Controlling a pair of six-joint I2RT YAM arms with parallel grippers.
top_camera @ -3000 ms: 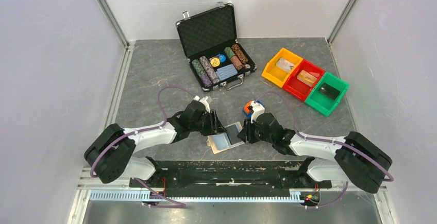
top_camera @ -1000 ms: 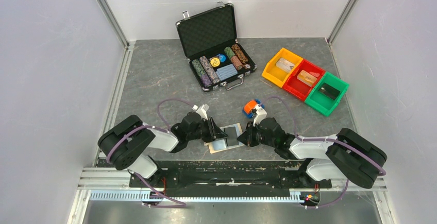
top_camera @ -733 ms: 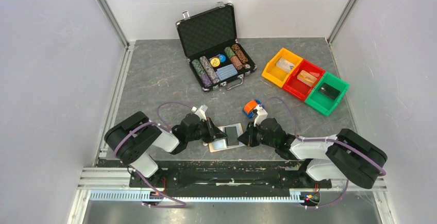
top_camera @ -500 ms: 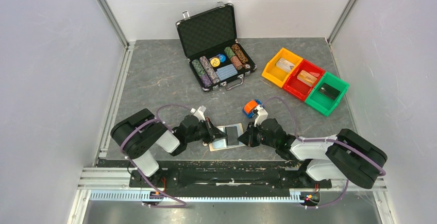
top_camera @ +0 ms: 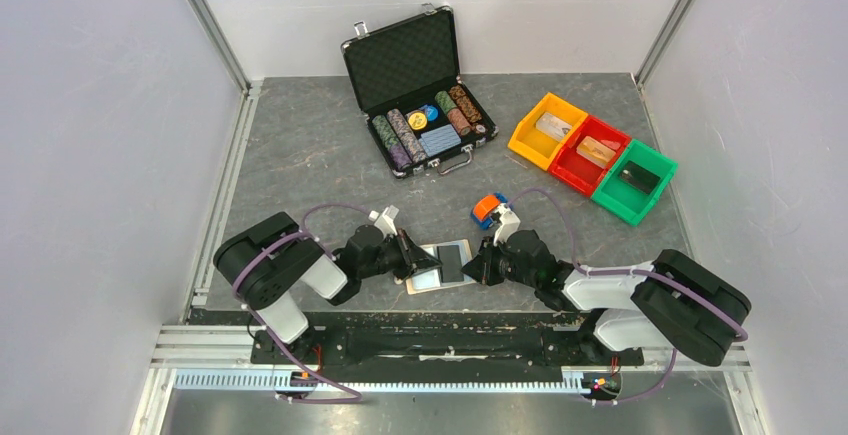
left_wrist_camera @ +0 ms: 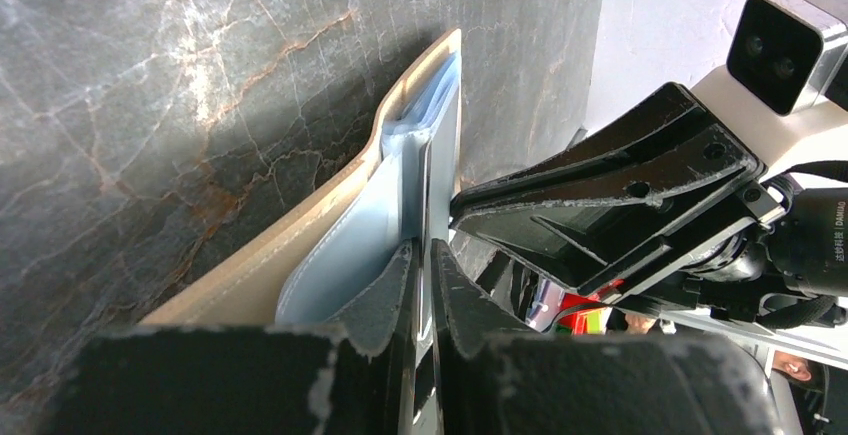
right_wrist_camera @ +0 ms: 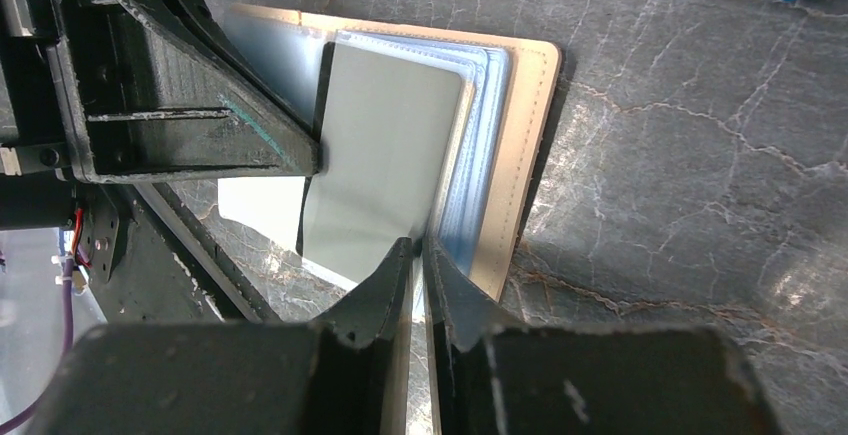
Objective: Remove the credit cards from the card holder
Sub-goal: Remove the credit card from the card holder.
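- Nearest, between the two arms at the near edge of the table (top_camera: pixel 300 155), the card holder (right_wrist_camera: pixel 532 145) lies open and flat, with a grey-teal credit card (right_wrist_camera: pixel 390 145) on its pale blue pockets; I cannot tell how much of the card is tucked in
- The left gripper (left_wrist_camera: pixel 422 255) has its jaws pressed almost together, pinching what looks like the card's thin left edge
- The right gripper (right_wrist_camera: pixel 418 253) has equally narrow jaws, apparently nipping the holder's pale pocket leaf at the card's right corner
- Risk: the two grips sit on thin edges close together, so the right jaws may have caught the card's corner along with the leaf, and a pull would then drag the whole holder
- Risk: the shiny card could slip from the left pinch, or bend if drawn at a slant against the pocket
- Risk: the grippers are near each other, so a small sideways move could knock them together
- The table is dark grey, marble-veined and matte, and a small blue-and-orange object (top_camera: pixel 486 209) lies just beyond the right wrist
- Farther off, in the middle, stands an open black poker chip case (top_camera: pixel 405 60)
- At the far right, a yellow bin (top_camera: pixel 527 155), a red bin (top_camera: pixel 570 183) and a green bin (top_camera: pixel 612 209) sit in a touching row
- White walls (top_camera: pixel 100 105) with aluminium rails close in the left, right and far sides
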